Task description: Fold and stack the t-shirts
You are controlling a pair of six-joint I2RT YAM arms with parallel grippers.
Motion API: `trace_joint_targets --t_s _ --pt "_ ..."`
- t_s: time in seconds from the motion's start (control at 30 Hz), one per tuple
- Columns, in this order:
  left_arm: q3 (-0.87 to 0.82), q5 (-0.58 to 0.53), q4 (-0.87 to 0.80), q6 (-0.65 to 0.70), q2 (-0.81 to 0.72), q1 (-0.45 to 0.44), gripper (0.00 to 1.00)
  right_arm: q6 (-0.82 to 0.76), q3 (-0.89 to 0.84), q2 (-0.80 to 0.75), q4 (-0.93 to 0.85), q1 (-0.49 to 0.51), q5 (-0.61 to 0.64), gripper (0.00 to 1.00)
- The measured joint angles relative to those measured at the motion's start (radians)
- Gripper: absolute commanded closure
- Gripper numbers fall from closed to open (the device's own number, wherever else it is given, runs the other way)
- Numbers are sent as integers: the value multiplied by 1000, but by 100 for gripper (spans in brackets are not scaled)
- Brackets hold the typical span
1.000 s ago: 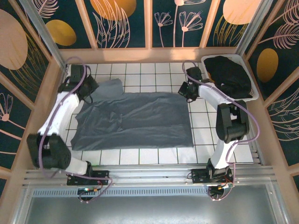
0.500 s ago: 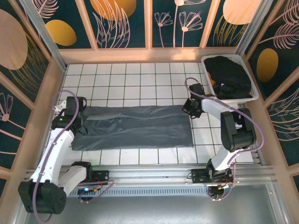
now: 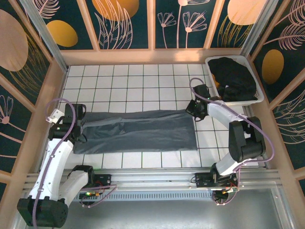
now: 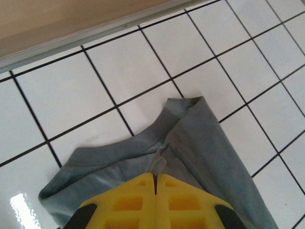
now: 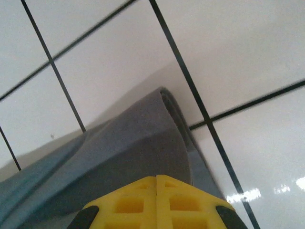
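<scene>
One t-shirt (image 3: 138, 131) spans left hand (image 4: 155, 178) to right hand (image 5: 156, 179).

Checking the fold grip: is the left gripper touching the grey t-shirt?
Touching. Left wrist view: the left gripper, jaws shut, pinches the grey t-shirt.

No writing, label, brand, number or sign can be read on the shirt (image 3: 143, 131), the bin (image 3: 260, 98) or the patterned walls (image 3: 119, 24).
</scene>
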Motion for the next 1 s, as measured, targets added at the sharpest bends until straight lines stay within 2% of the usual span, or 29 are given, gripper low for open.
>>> trace_joint_targets --t_s 0.23,0.47,1.0 --pt "-92 2 -55 -85 -32 0 100 32 -129 -29 -11 16 3 100" --pt "-195 68 -65 -151 -36 0 100 53 -149 -29 -11 16 14 100" --pt "-198 92 -42 -160 8 0 100 76 -162 -93 -35 26 49 100"
